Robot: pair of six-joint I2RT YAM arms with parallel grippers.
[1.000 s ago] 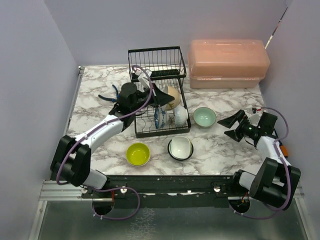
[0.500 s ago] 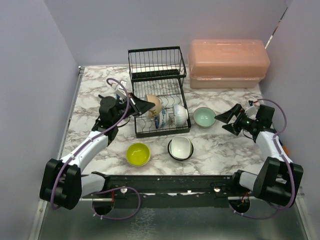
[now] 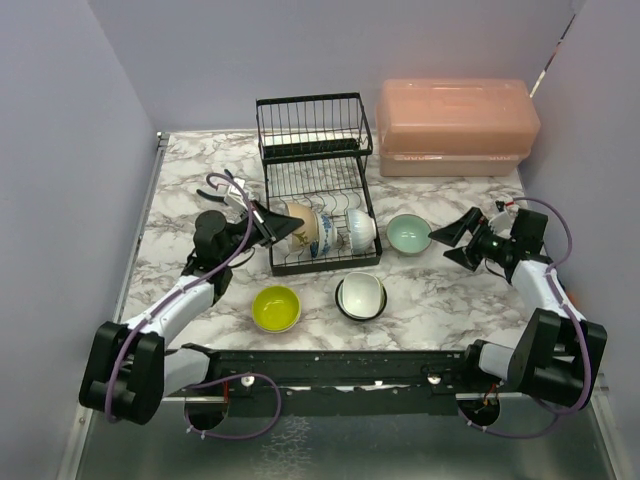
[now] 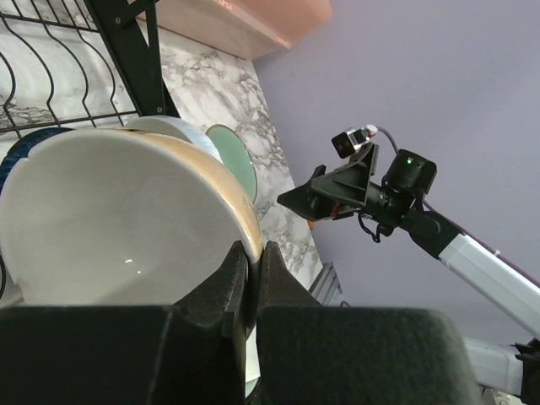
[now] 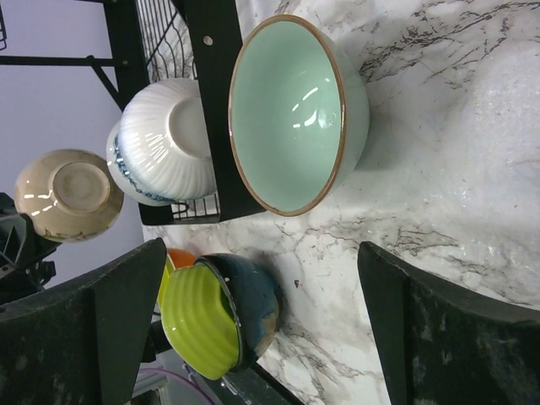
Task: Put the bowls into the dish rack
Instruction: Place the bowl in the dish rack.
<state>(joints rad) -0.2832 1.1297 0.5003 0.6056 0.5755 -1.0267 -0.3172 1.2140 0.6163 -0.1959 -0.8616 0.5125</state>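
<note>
My left gripper (image 3: pixel 270 224) is shut on the rim of a beige bowl (image 3: pixel 298 226), held tilted at the front left of the black wire dish rack (image 3: pixel 313 125). Its fingers pinch the bowl's wall (image 4: pixel 126 219) from both sides. A blue-patterned bowl (image 3: pixel 322 234) and a white ribbed bowl (image 3: pixel 361 229) stand on edge in the lower tier. The pale teal bowl (image 3: pixel 409 234) sits on the table right of the rack, and my right gripper (image 3: pixel 453 241) stands open just right of it, facing it (image 5: pixel 287 114). A yellow-green bowl (image 3: pixel 276 308) and a dark-sided bowl (image 3: pixel 361 296) rest near the front.
A pink lidded box (image 3: pixel 456 126) stands at the back right, beside the rack. In the right wrist view something small and orange peeks from behind the yellow-green bowl (image 5: pixel 198 325). Purple walls close in both sides.
My left arm drew back and to the left, carrying the beige bowl from over the rack's middle to its front left. My right gripper barely moved beside the pale teal bowl, staying open.
</note>
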